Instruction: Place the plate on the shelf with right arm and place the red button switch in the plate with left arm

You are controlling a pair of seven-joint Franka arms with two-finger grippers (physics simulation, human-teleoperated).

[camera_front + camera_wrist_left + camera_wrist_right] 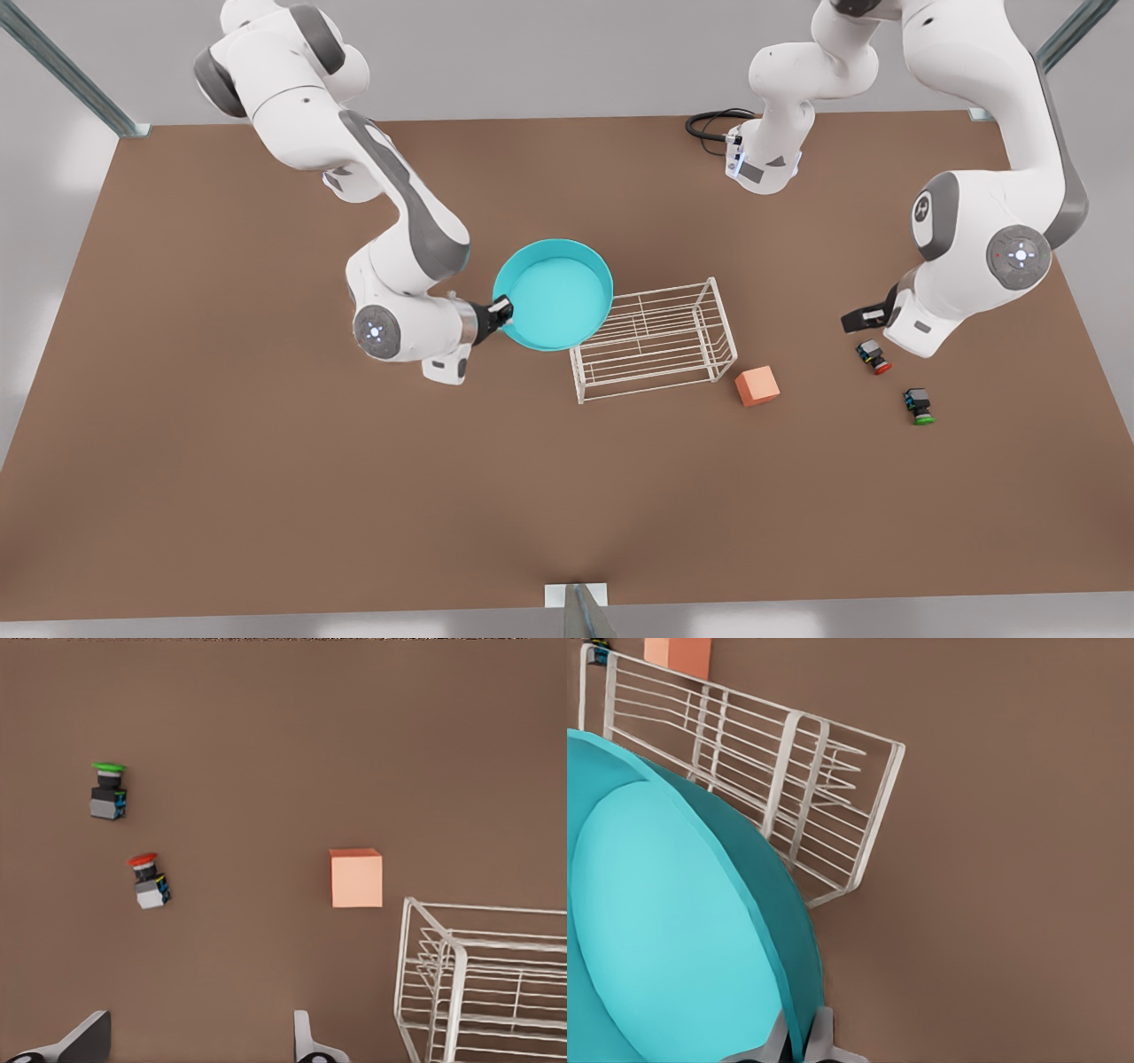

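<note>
Brown bench (266, 496) under grey walls, metal frame posts at the corners. Right pincer (501, 312), on the arm at the front view's left, clamped on the rim of the plate (554, 297) from its 9 o'clock side; jaws seen pinching the rim in the right wrist view (799, 1041). Plate (673, 939) lifted and tilted, overlapping the shelf's (654, 341) corner at about 10 o'clock from the rack's middle, not yet resting on the grid top. Shelf (788, 788) standing upright and bare on the bench. Left pincer (866, 316) hovering just at 11 o'clock of the red button switch (873, 356), fingers (84, 1038) spread wide with nothing between them. Red button switch (149, 881) lying on its side on the bench, untouched; green-capped switch (919, 406) near it at 4 o'clock; orange cube (757, 386) just off the shelf's corner at 4 o'clock. By the look of things, first step in hand but unfinished: plate carried, still to be lowered flat on the rack. Second step barely begun: switch still to be grasped, carried over and dropped in the plate.
</note>
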